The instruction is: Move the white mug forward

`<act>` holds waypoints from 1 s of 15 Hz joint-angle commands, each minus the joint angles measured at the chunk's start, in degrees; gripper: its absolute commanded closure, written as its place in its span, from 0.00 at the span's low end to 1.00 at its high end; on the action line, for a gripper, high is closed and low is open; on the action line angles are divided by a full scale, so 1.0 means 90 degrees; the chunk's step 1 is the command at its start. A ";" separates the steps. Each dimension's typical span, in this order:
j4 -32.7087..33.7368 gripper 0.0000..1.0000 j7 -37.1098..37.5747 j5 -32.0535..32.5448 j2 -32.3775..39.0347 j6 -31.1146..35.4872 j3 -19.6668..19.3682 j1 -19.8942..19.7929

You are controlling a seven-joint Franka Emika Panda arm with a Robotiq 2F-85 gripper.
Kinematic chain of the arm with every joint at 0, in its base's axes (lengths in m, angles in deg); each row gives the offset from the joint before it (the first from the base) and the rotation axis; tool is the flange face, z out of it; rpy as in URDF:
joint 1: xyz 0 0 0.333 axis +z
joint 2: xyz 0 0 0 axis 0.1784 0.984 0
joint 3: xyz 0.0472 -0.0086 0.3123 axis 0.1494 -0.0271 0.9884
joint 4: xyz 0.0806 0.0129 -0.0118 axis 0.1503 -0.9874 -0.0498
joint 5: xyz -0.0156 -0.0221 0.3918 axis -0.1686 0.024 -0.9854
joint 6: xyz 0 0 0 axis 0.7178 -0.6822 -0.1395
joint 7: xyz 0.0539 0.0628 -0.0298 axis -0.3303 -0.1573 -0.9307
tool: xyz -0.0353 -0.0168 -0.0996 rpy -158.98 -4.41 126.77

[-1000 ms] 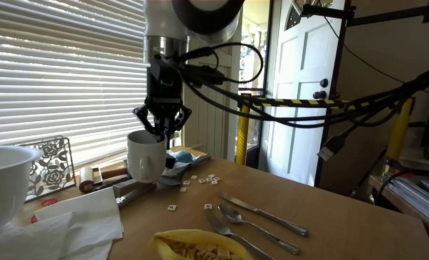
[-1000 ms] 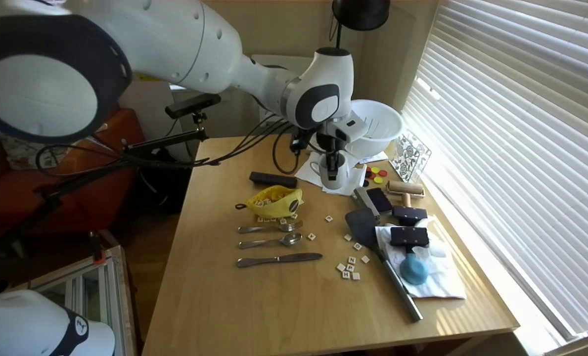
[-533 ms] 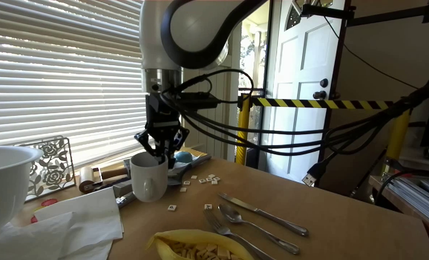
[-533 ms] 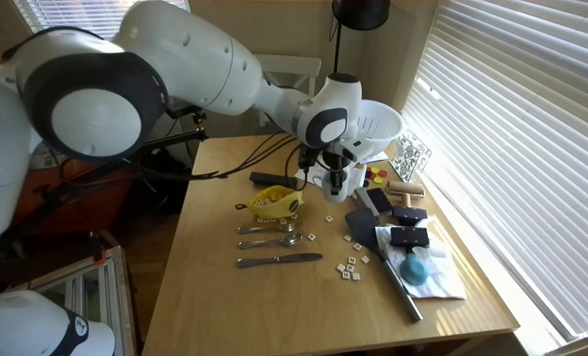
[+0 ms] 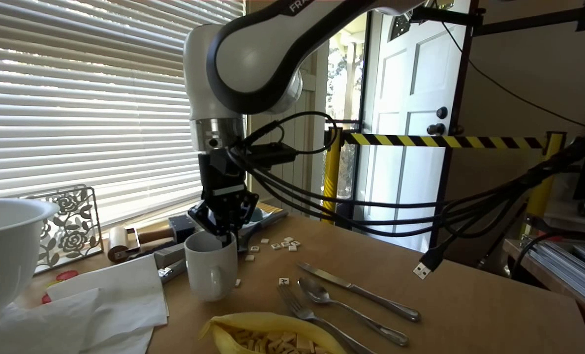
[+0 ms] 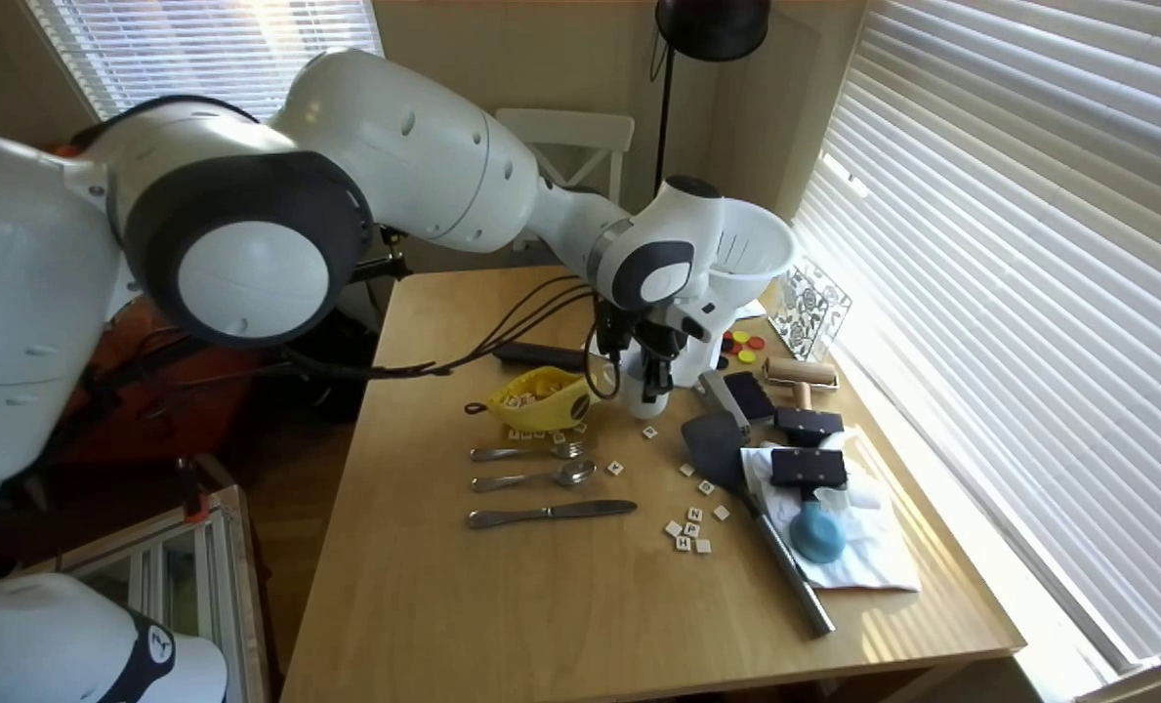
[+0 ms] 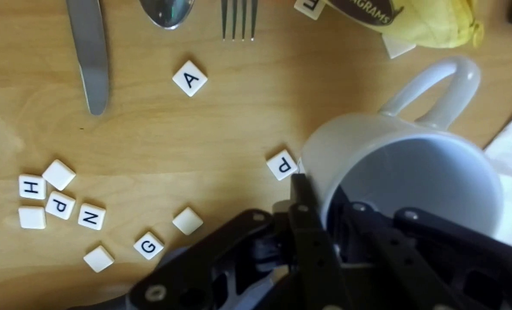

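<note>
The white mug point(image 5: 209, 275) is upright and low over the table beside the yellow pouch; I cannot tell whether its base touches the wood. It also shows in an exterior view point(image 6: 647, 403), partly behind the gripper. In the wrist view the white mug point(image 7: 415, 176) opens toward the camera, its handle toward the yellow pouch. My gripper point(image 5: 230, 242) is shut on the mug's wall. In the wrist view the gripper point(image 7: 320, 189) has one finger inside the mug and one outside. It also shows in an exterior view point(image 6: 655, 389).
A yellow pouch point(image 6: 538, 416) of tiles is close to the mug. A letter tile point(image 7: 281, 165) lies right beside the mug. The fork point(image 6: 531, 453), spoon point(image 6: 531, 480) and knife point(image 6: 551, 514), a spatula point(image 6: 712, 444), white papers point(image 5: 110, 300) and the large white bowl point(image 5: 4, 255) surround it.
My gripper has carried the mug down toward the table and a little toward the yellow pouch. The arm has lowered with it. The grip on the mug's wall looks unchanged.
</note>
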 commanded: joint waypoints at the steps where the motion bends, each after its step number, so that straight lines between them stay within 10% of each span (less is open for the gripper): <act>1: 0.0468 0.97 -0.0595 -0.0202 0.0267 -0.0218 0.0047 0.0051; 15: 0.0774 0.97 -0.1230 -0.0206 0.0485 -0.0252 0.0069 0.0126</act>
